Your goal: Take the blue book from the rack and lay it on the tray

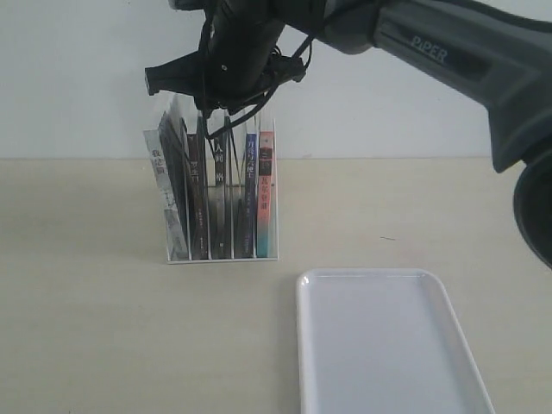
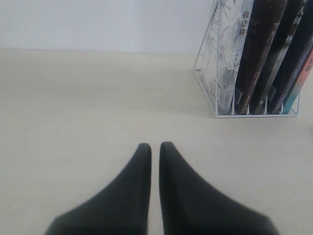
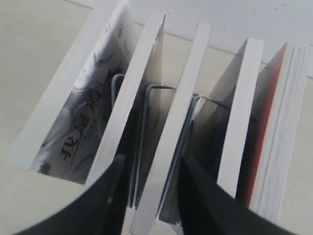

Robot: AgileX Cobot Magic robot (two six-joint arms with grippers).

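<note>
The rack stands left of centre on the table with several upright books in it. The blue book is second from the right, beside the pink-and-teal-spined book. My right gripper hangs just above the books' top edges. In the right wrist view it is open and straddles the page edge of a black-spined book. The blue book is one slot further over, outside the fingers. The white tray lies in front, to the right. My left gripper is shut, holding nothing, low over bare table.
Two black-spined books and a grey-white illustrated book fill the rack's left slots. The rack is ahead of the left gripper, off to one side. The right arm spans the top of the exterior view. A white wall stands behind.
</note>
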